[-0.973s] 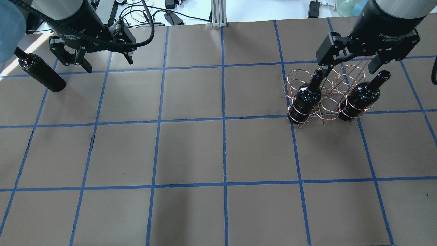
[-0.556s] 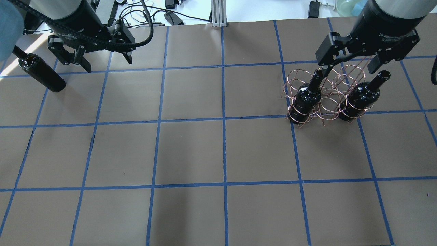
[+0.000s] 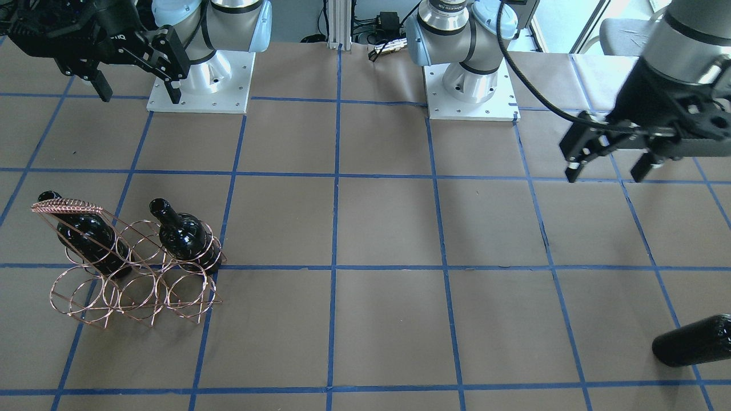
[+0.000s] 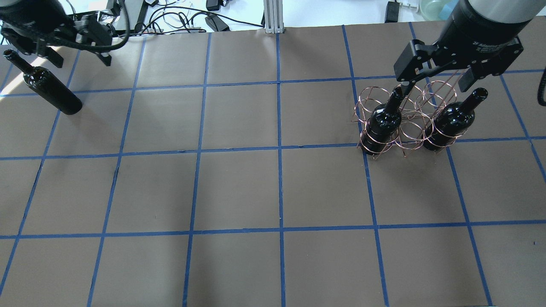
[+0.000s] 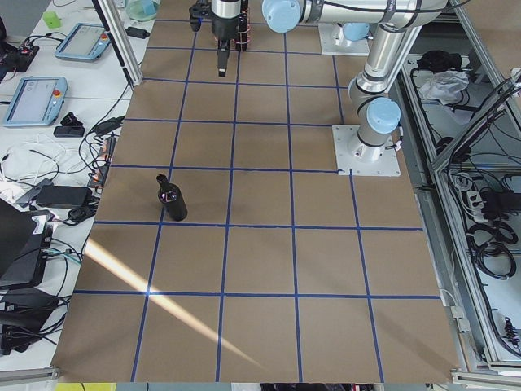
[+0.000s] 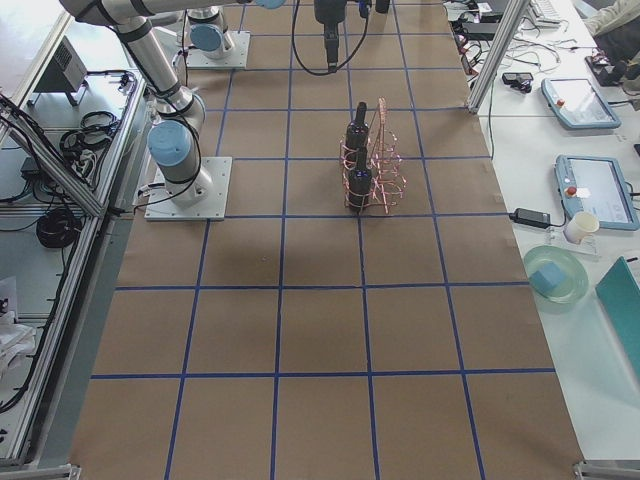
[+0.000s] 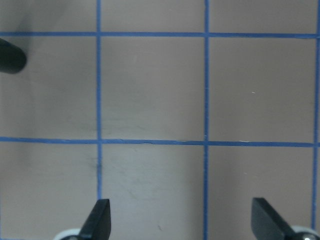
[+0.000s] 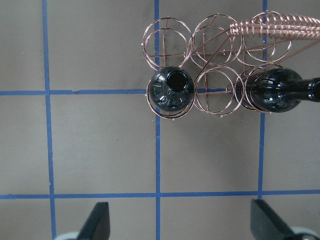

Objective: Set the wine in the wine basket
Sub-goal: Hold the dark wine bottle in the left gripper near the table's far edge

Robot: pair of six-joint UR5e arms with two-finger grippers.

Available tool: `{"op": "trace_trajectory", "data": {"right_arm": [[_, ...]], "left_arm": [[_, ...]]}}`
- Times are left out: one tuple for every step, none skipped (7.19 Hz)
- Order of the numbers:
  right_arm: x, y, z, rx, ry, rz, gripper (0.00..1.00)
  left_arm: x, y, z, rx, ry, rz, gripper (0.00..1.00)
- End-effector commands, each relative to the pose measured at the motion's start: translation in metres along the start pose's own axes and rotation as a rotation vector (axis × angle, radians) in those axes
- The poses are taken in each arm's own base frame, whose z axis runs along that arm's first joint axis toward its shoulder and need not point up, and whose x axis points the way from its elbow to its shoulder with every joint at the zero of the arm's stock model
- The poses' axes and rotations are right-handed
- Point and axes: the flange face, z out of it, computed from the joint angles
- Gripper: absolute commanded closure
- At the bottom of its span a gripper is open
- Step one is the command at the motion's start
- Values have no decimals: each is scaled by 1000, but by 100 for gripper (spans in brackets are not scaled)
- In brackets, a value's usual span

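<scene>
The copper wire basket (image 4: 410,124) stands on the table at the right and holds two upright black wine bottles (image 4: 384,121) (image 4: 452,118) in its end rings. It also shows in the front view (image 3: 134,294) and in the right wrist view (image 8: 215,35). My right gripper (image 4: 437,85) is open and empty, above the basket's near side. A third wine bottle (image 4: 51,89) stands alone at the far left; it also shows in the front view (image 3: 694,341) and in the exterior left view (image 5: 172,199). My left gripper (image 4: 81,59) is open and empty, up beside that bottle's neck and apart from it.
The table is brown paper with a blue tape grid (image 4: 279,149). The two arm bases (image 3: 200,80) (image 3: 468,85) are bolted at the robot's edge. Cables and boxes lie beyond the table's far edge (image 4: 204,17). The basket's coil-wrapped handle (image 3: 63,205) stands above the bottles.
My left gripper has moved left and towards the top of the overhead view, uncovering the tip of the lone bottle's neck. The right gripper, the basket and all bottles have not moved.
</scene>
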Motion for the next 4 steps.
{"op": "trace_trajectory", "data": {"right_arm": [[0,0,0,1,-1,0,0],[0,0,0,3,3,0,0],[1,0,0,2,12,0,0],[1,0,0,2,9,0,0]], "left_arm": [[-125,-20,16,37,-52,161,0],[-162,-40,32,43,-51,182,0],[-193,-52,31,69,-63,272,0],[-217,-60,39,126,-6,292,0]]}}
